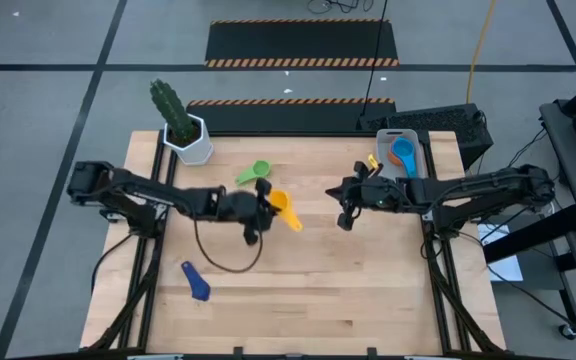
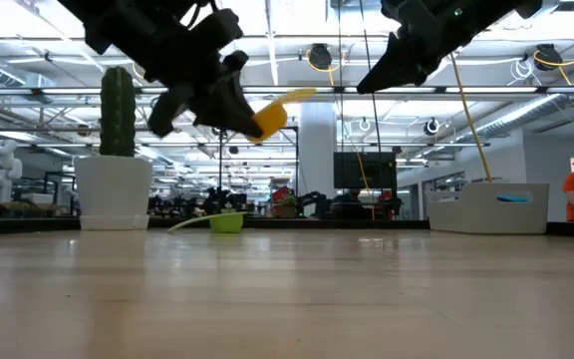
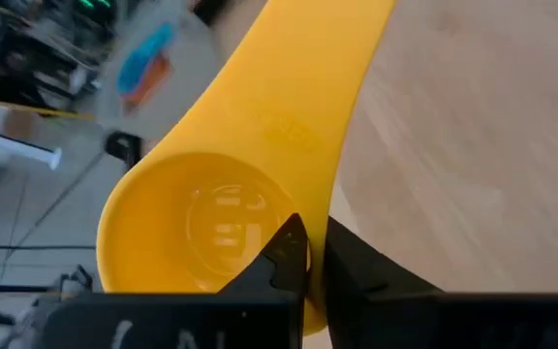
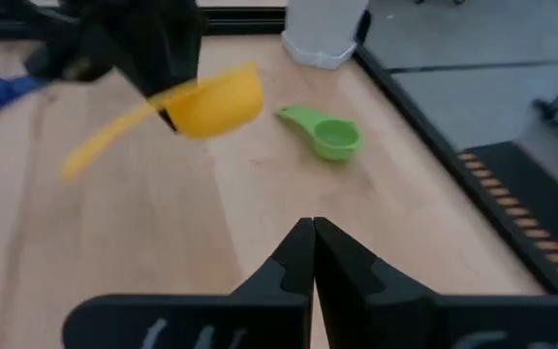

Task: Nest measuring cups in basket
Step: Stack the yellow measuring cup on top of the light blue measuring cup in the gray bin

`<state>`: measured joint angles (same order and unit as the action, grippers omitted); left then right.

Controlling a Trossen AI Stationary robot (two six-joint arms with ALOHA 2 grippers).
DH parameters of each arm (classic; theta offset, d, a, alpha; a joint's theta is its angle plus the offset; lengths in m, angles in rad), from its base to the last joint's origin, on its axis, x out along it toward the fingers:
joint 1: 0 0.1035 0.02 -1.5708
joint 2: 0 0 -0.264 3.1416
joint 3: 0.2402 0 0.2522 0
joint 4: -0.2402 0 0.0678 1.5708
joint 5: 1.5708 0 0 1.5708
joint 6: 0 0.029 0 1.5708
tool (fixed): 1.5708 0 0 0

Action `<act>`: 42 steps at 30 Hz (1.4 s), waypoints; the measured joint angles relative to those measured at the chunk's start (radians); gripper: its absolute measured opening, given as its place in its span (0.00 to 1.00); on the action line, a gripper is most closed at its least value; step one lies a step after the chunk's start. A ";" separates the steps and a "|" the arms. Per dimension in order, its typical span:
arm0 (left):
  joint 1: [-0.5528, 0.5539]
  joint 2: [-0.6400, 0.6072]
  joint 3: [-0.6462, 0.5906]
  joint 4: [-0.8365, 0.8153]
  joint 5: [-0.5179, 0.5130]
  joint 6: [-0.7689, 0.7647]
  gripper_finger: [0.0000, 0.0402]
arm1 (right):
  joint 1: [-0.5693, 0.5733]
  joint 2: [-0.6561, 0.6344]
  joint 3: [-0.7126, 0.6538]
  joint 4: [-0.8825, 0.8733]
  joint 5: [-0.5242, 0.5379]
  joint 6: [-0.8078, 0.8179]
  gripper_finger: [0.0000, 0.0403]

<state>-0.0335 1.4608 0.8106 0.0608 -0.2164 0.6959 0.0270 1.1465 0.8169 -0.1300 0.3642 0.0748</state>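
Left gripper [image 1: 264, 203] pinches the yellow measuring cup [image 1: 283, 208] by its bowl rim, lifted clear, handle pointing towards the table's front edge. Right gripper [image 1: 346, 203], shut and empty, hovers nearer the basket.

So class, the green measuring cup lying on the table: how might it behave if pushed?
The green measuring cup looks like thin plastic, so probably light and stiff. It would likely slide on the smooth wooden table, and its flat handle might make it pivot rather than roll.
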 joint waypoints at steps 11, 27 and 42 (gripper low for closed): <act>0.201 -0.090 0.088 -0.074 0.192 -0.023 0.03 | 0.028 0.000 0.000 0.061 0.085 -0.133 0.00; 0.308 -0.077 0.258 -0.196 0.509 -0.250 0.04 | 0.164 0.000 0.024 0.180 0.395 -0.490 0.00; 0.314 -0.039 0.259 -0.224 0.657 -0.417 0.02 | 0.257 0.059 0.024 0.274 0.522 -0.704 0.19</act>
<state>0.2805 1.4218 1.0698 -0.1632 0.4409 0.2791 0.2835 1.2056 0.8406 0.1442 0.8865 -0.6297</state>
